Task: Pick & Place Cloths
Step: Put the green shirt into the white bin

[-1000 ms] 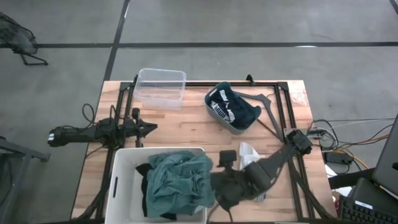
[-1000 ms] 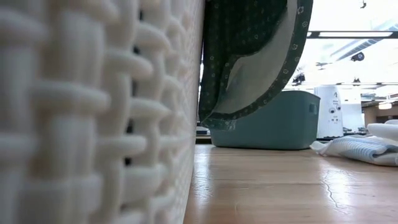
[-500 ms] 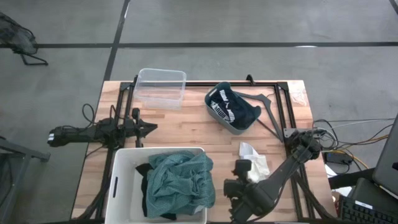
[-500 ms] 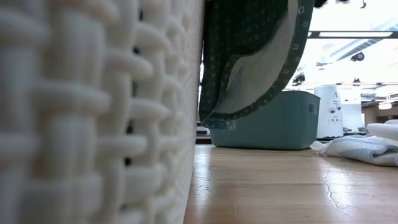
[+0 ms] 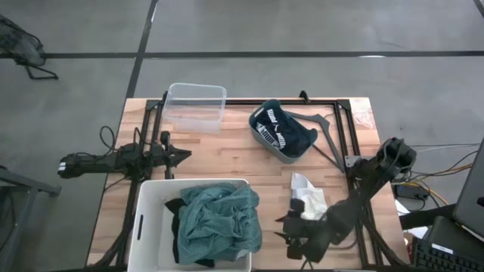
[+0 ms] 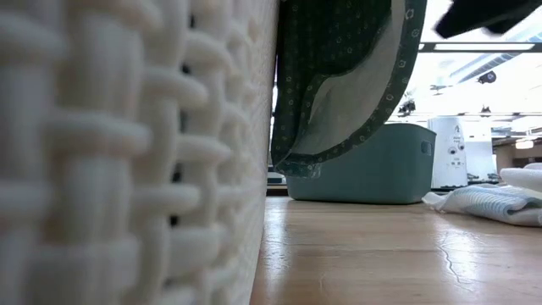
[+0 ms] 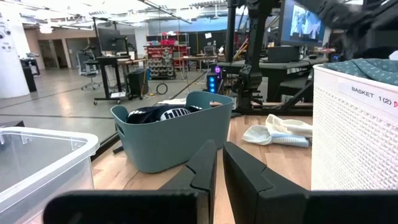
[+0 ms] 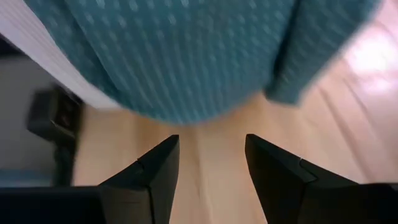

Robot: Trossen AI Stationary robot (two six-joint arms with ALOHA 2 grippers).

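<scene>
Your biggest landmark is the white woven tub [image 5: 144, 227] at the near-left of the table [image 5: 227, 151], and most of the cloths sit in it already: the teal-green cloth [image 5: 219, 219] heaped over the top with one corner spilling down the outer wall, and a black cloth [image 5: 175, 208] tucked beneath it. The teal basket [image 5: 265, 137] farther back holds a dark cloth with white stripes [image 5: 274, 125], and a clear bin [image 5: 197, 106] stands at the far-left edge.

What your next move turns on, as I read it, is the white cloth [image 5: 306, 198] lying loose on the wood between the tub and the right table edge. It stretches roughly from front to back. Your right gripper [image 5: 296, 230] hangs just on the near side of it, jaws spread apart and holding nothing; its wrist camera looks down on the teal-green fabric and bare wood, so the white cloth lies off to its far side, away from the tub. The right arm is far nearer to it.

Your left gripper [image 7: 219, 163] is parked at the table's left side, well apart from that cloth, fingers almost touching with only a thin gap and nothing between them.

The tub's label reads "BASKET 1 (2)" in the left wrist view [image 7: 370, 92]; the striped cloth carries white lettering too small to read
</scene>
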